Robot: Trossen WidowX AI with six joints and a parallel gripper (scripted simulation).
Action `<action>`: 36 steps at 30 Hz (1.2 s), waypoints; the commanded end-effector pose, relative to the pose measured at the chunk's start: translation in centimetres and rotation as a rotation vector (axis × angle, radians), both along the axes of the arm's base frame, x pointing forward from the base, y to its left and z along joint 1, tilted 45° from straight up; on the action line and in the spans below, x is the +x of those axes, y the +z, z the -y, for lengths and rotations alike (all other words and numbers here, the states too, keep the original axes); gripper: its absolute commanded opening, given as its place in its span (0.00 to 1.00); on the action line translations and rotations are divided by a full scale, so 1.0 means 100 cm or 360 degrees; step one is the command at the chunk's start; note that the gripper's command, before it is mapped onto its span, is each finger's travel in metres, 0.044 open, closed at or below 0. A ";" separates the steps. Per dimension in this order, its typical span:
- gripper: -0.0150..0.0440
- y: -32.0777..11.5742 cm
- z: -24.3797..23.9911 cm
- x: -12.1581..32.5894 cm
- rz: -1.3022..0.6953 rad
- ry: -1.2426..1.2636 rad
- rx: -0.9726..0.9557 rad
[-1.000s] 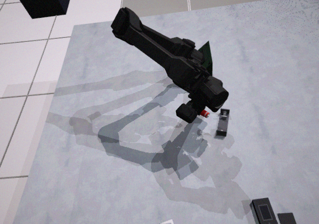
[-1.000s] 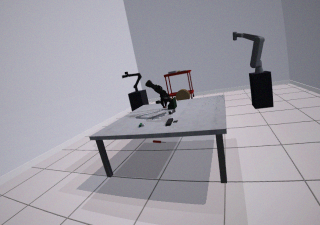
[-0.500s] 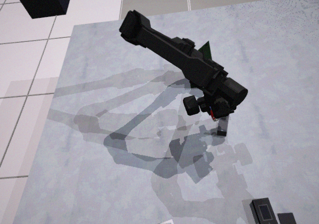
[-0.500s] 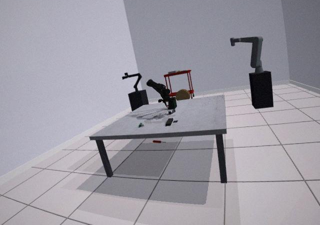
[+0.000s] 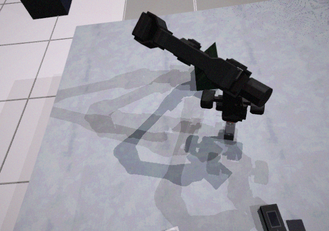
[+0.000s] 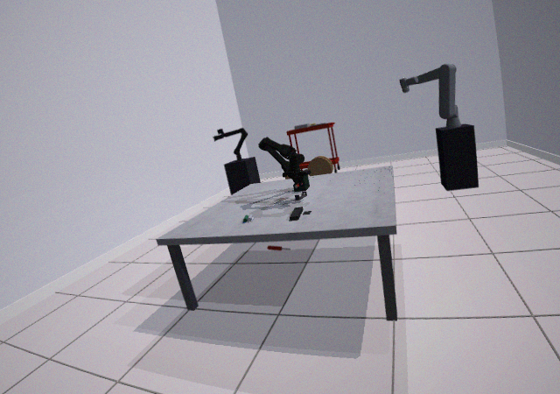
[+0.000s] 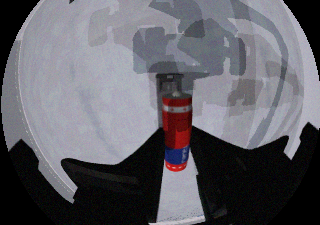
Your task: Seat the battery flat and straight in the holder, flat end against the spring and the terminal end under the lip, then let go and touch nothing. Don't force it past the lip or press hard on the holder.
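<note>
My gripper (image 5: 233,117) (image 7: 176,131) is shut on the red battery (image 7: 177,117), which has a blue band near its lower end in the wrist view. The battery's terminal nub points toward the holder's dark end. The dark grey holder (image 5: 229,129) (image 6: 297,196) (image 7: 170,77) lies on the table below the gripper. In the wrist view the battery overlaps the holder and roughly lines up with it, hiding much of its channel. The spring end is hidden by the gripper and battery. The height of the battery above the holder cannot be told.
A black device (image 5: 272,217) (image 6: 296,214) and a small dark tile (image 5: 295,225) (image 6: 307,212) lie toward the table's front. A green and white item (image 6: 246,218) lies left of them. A dark green object (image 5: 213,51) stands behind the arm.
</note>
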State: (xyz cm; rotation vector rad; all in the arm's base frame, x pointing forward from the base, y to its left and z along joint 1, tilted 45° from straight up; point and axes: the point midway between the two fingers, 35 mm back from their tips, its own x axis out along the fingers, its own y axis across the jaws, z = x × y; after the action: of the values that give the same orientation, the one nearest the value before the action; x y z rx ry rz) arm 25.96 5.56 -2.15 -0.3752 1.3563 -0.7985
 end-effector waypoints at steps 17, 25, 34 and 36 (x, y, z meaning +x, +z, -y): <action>0.37 -0.025 0.023 0.005 0.0234 0.0217 -0.0069; 0.37 -0.029 0.029 0.005 0.0290 0.0278 -0.0092; 0.37 -0.035 0.031 0.004 0.0356 0.0354 -0.0114; 0.37 -0.036 0.031 0.003 0.0371 0.0370 -0.0118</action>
State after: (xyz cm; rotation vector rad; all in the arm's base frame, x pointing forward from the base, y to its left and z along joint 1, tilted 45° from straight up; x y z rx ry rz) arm 26.39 2.57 -5.62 -0.4589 1.0637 -0.6848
